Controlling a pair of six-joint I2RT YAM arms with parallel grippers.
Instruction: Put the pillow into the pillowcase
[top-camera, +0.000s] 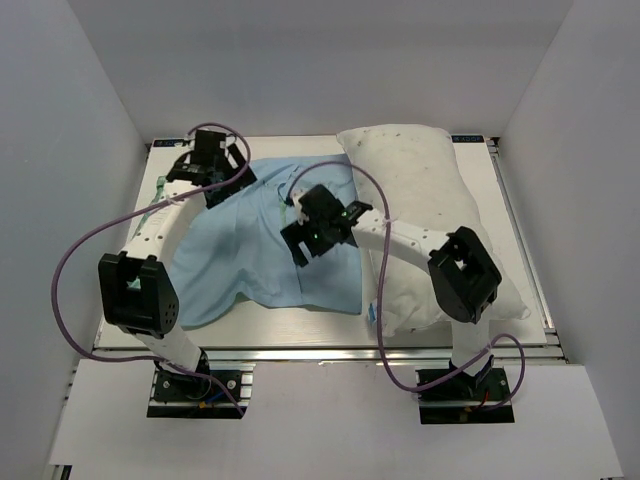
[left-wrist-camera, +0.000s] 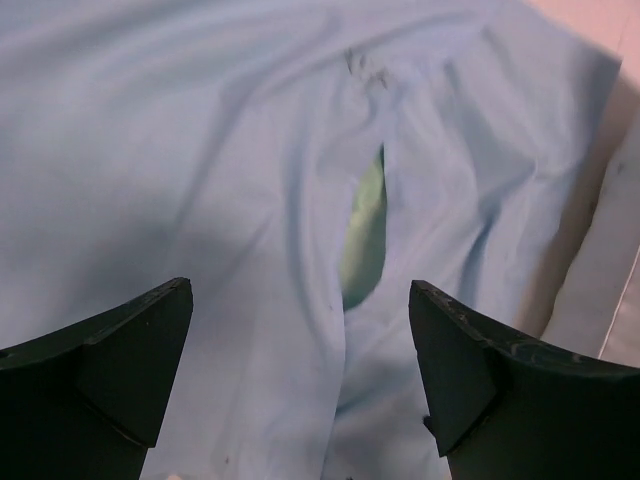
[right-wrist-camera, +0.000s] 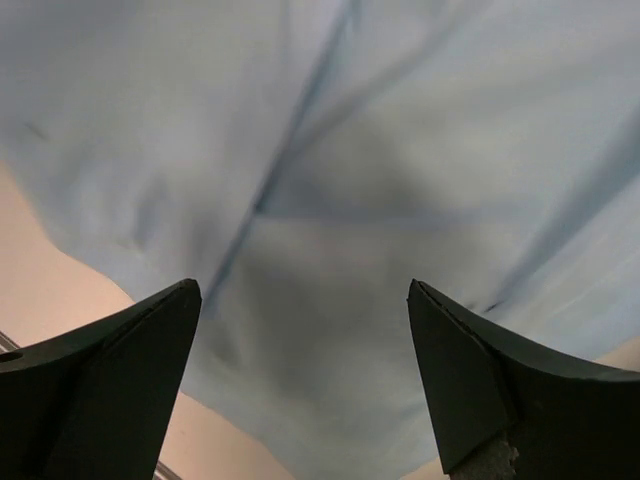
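The thin light-blue cloth pillowcase (top-camera: 255, 255) was spread over the white table's (top-camera: 300, 328) left half, and the plump white speckled pillow (top-camera: 425, 190) was laid along its right edge. The left gripper (left-wrist-camera: 300, 300) and right gripper (right-wrist-camera: 300, 295) were held released, empty, above the pillowcase.

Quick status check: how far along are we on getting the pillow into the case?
Done: nothing yet. The pillow lies outside, right of the pillowcase, which is spread blue side up. In hand: the left gripper and right gripper hang over the cloth, jaws open and empty; the left one faces a slit showing green. Left: grasp the opening, spread it, feed the pillow in.
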